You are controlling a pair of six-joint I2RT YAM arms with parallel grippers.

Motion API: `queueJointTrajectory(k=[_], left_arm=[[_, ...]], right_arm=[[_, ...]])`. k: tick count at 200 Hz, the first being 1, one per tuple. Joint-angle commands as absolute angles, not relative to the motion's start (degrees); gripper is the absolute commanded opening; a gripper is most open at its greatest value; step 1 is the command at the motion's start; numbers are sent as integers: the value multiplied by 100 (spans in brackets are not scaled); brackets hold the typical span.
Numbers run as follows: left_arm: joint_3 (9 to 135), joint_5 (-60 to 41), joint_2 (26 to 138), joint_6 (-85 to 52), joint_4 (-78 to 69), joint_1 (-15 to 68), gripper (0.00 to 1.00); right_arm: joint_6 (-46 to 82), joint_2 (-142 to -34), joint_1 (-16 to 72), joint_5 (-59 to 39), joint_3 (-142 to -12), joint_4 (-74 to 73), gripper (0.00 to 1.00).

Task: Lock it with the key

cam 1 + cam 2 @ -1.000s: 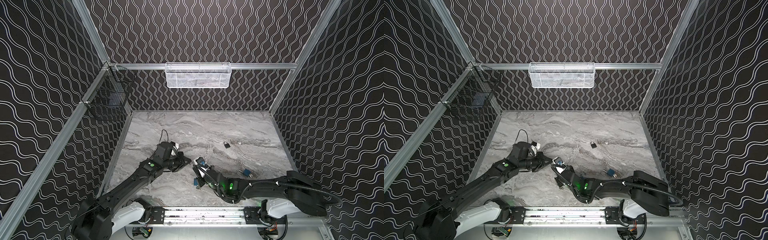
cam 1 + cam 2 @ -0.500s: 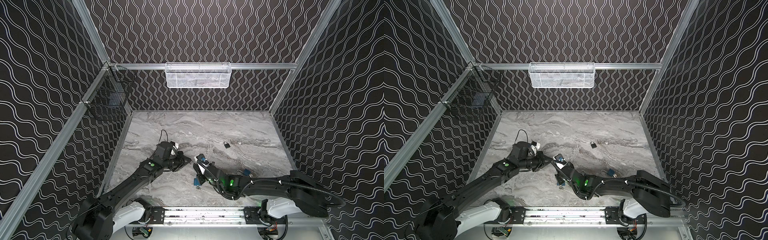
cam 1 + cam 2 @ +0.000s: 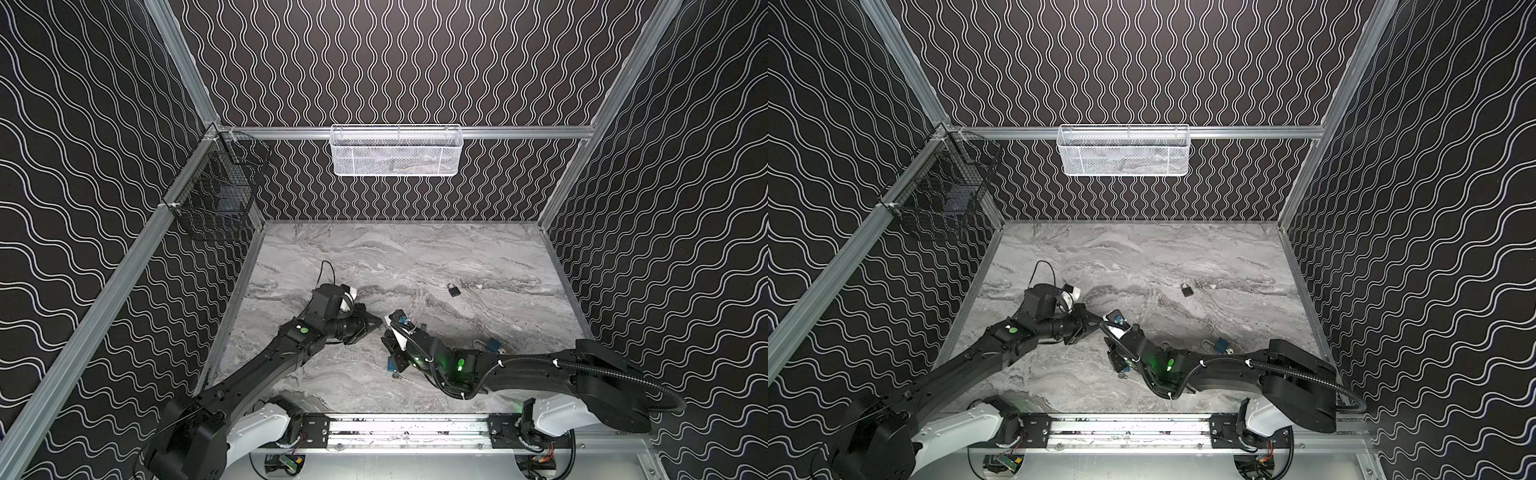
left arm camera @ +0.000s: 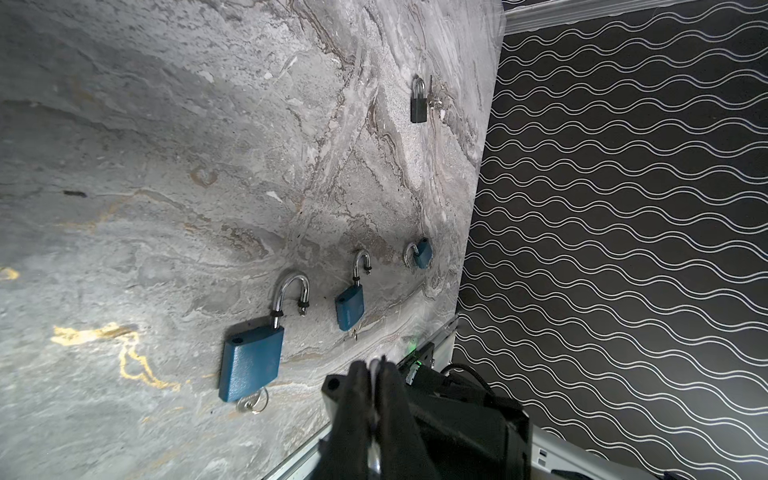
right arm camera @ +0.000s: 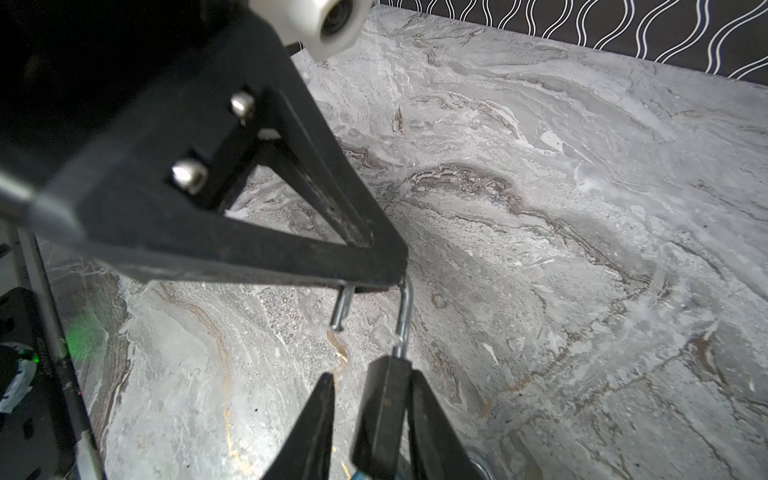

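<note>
Shackle spans both arms: left pincer pinches its bend, lock body sits between the spread fingers of right pincer, free leg short of the body.

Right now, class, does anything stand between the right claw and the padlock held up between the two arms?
Nothing visible does. The padlock body sits between the fingers of the right claw, jaws slightly apart, while the left claw clamps its shackle.
</note>
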State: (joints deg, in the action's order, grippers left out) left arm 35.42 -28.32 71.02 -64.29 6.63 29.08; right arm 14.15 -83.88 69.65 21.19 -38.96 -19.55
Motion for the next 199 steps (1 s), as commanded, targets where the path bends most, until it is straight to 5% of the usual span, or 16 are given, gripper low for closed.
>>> queueJointTrajectory(k=[1, 123, 199], left_arm=[[3534, -2906, 7060, -6434, 394, 2864, 0], [3497, -2972, 7056, -6398, 386, 2828, 0], [3439, -3019, 7091, -6426, 206, 2804, 0]], right_arm=[[1476, -8437, 6954, 1993, -3968, -1903, 31], [1544, -8237, 6820, 1944, -3779, -2151, 21], [1587, -8287, 6738, 1681, -3856, -2084, 0]])
